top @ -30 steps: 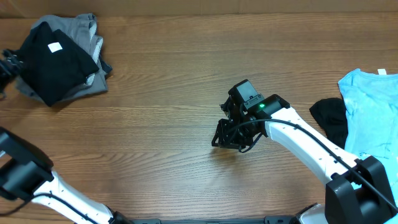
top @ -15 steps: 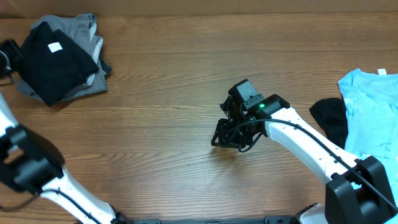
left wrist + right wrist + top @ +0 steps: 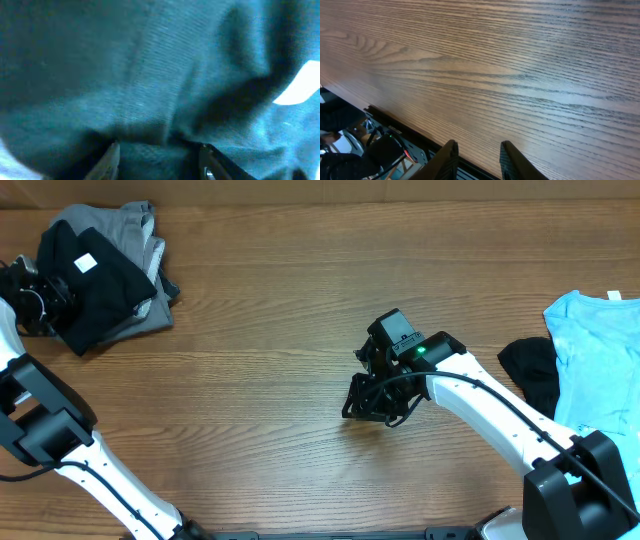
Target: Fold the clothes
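Note:
A folded black T-shirt point(image 3: 95, 285) with a small white neck label point(image 3: 85, 263) lies on a grey garment point(image 3: 150, 240) at the table's far left. My left gripper point(image 3: 42, 298) is pressed into the left edge of this pile. In the left wrist view dark fabric point(image 3: 160, 75) fills the frame and lies between my left gripper's point(image 3: 159, 162) spread fingers. My right gripper point(image 3: 375, 398) hovers open and empty over bare wood mid-table, as the right wrist view point(image 3: 477, 160) also shows.
A light-blue shirt point(image 3: 600, 360) lies at the right edge with a crumpled black garment point(image 3: 528, 370) beside it. The right wrist view shows the table's near edge point(image 3: 380, 112) with cables and hardware below it.
My left gripper has swung in from the far left edge onto the pile. The black shirt has shifted slightly. The right arm has not moved.

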`<state>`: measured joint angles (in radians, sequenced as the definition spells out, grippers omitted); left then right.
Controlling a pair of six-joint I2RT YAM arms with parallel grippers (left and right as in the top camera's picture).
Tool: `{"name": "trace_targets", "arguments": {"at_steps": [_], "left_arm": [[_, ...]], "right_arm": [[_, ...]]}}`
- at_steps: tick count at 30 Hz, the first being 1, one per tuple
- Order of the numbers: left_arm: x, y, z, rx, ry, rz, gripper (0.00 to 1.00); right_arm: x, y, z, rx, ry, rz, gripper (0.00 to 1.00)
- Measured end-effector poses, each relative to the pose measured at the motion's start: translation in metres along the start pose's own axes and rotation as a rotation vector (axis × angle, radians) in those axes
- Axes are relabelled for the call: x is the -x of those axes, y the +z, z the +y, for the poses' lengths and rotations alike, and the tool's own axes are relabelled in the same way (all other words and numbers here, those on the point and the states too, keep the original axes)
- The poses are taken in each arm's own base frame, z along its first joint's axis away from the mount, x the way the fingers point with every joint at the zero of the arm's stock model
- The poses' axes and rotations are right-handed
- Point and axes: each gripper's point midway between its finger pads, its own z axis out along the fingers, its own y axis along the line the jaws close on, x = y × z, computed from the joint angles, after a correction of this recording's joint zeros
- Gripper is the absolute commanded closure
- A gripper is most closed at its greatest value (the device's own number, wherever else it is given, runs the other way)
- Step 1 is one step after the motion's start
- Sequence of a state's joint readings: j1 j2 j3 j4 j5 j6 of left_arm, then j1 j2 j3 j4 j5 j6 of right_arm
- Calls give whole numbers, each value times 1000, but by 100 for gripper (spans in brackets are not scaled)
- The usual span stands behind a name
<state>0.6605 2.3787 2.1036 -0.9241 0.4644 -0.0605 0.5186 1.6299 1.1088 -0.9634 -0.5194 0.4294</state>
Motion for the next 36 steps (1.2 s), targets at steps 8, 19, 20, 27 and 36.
{"name": "trace_targets", "arguments": {"at_steps": [8,19,20,27,36], "left_arm": [[19,-122,-89,-136,174,-136,31],[-156,-350,-315,-303,851,-330,0],[-174,-355,-320,-304,879,-311,0],[-265,-361,-323,-228,953,-129,0],[-314,-366,-323,-234,952,-59,0]], "right_arm": [[1,-3,-1,-13,-10,-18,72],[25,-167,56,-32,-212,-627,27],[20,-191,63,-22,-229,-705,17],[-33,-294,65,6,-272,-1058,0],[-60,-315,54,4,-263,-1140,0]]}}
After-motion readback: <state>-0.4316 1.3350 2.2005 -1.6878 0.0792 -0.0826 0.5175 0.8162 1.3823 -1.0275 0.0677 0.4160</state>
